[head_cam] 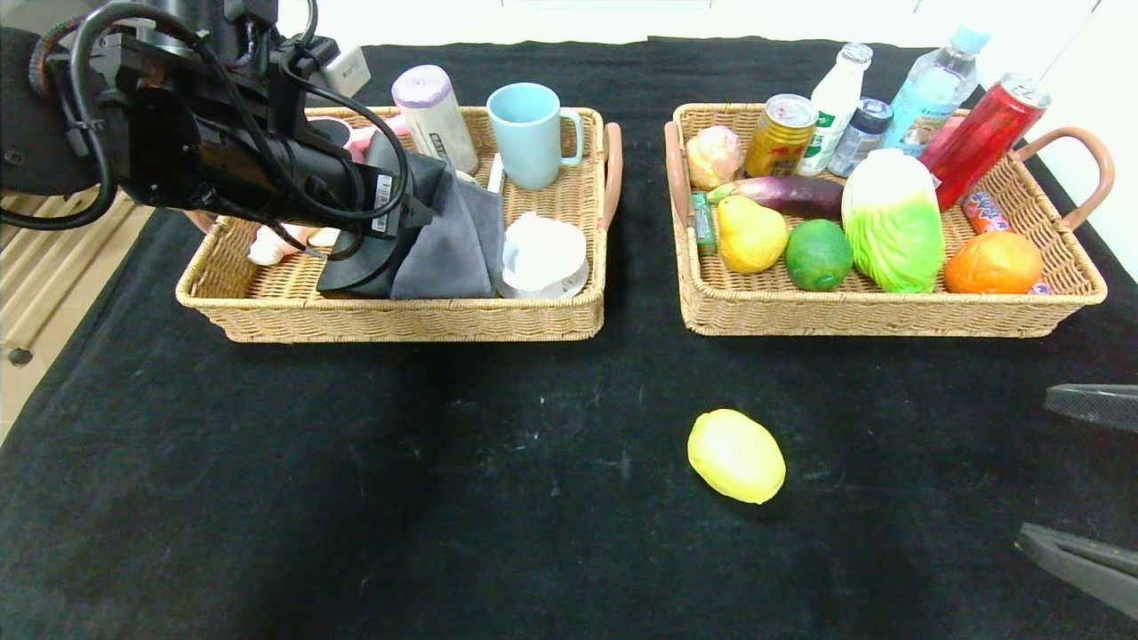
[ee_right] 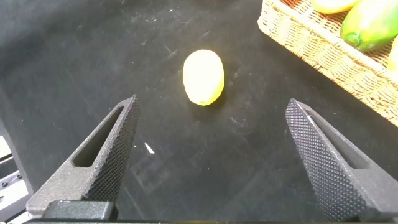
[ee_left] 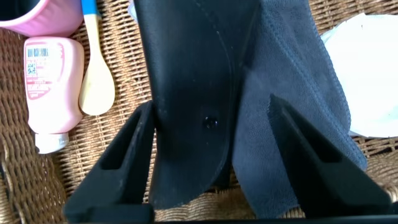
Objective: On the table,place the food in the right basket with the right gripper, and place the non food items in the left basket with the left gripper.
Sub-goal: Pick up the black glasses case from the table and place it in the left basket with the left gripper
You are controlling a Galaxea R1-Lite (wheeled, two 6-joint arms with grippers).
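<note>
A yellow lemon (head_cam: 736,455) lies on the black table in front of the right basket (head_cam: 889,311); it also shows in the right wrist view (ee_right: 203,77). My right gripper (head_cam: 1080,480) is open and empty at the table's right edge, the lemon ahead of its fingers (ee_right: 112,149). My left gripper (head_cam: 356,262) is low inside the left basket (head_cam: 400,320). Its fingers (ee_left: 134,146) stand wide apart on either side of a black and grey folded pouch (ee_left: 186,62) that rests on the basket floor (head_cam: 444,240).
The left basket also holds a blue mug (head_cam: 532,133), a white roll (head_cam: 434,116), a white bowl (head_cam: 542,258), a pink bottle (ee_left: 53,81) and a spoon (ee_left: 96,81). The right basket holds fruit, a cabbage (head_cam: 893,222), cans and bottles.
</note>
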